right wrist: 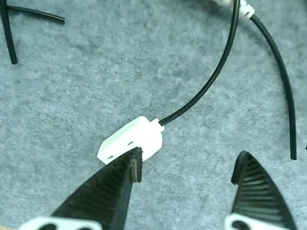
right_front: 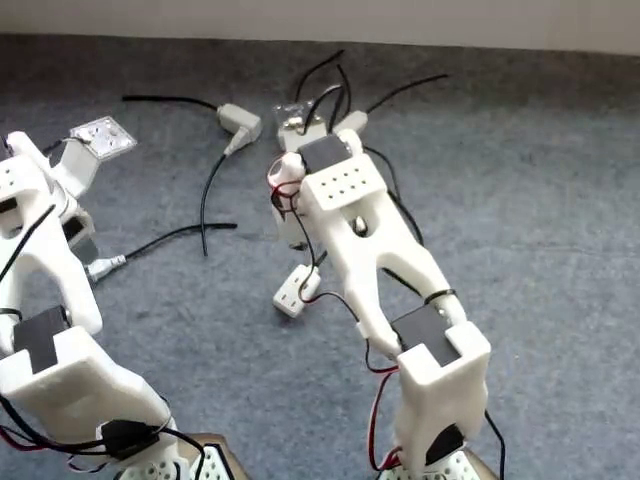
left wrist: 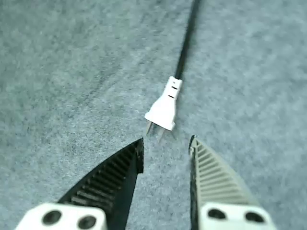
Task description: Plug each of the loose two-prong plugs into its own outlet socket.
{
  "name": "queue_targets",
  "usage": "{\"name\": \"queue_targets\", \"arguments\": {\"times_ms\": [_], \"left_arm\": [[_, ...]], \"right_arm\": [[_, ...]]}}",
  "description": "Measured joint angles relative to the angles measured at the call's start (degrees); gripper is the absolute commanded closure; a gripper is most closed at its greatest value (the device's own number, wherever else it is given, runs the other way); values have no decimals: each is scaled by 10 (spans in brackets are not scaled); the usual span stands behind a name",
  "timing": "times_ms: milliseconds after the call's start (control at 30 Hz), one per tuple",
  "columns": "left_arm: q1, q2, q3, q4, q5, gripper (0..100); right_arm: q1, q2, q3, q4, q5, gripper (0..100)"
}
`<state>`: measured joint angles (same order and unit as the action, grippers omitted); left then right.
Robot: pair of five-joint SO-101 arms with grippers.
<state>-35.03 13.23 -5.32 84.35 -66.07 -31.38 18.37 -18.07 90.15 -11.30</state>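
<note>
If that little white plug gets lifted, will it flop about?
The plug looks small and rigid, so probably light. Its black cord would likely drag and twist it. Flat on carpet, it seems unlikely to roll.

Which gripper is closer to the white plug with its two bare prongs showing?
Left. The left gripper is open right at the prongs of the plug; the right gripper is open at a socket farther off.
</note>
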Motion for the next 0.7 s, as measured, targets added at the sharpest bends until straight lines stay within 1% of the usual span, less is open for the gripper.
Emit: {"name": "queue_targets", "arguments": {"times_ms": [33, 100, 200, 267, 367, 567, 700], "left_arm": [[-4, 0, 22, -30, -4, 845], [-8, 0, 59, -77, -39, 845], [-14, 6, 91, -114, -105, 845], [-18, 8, 94, -122, -119, 845], [-20, 8, 98, -121, -131, 845], [-21, 8, 98, -45, -147, 845], [-15, 8, 98, -35, -147, 846]], "right_arm": [[0, 0, 0, 4, 0, 702], [0, 0, 0, 10, 0, 702], [0, 0, 0, 16, 0, 702], [0, 0, 0, 18, 0, 702], [0, 0, 0, 18, 0, 702], [0, 0, 0, 18, 0, 702], [0, 0, 0, 18, 0, 702]]}}
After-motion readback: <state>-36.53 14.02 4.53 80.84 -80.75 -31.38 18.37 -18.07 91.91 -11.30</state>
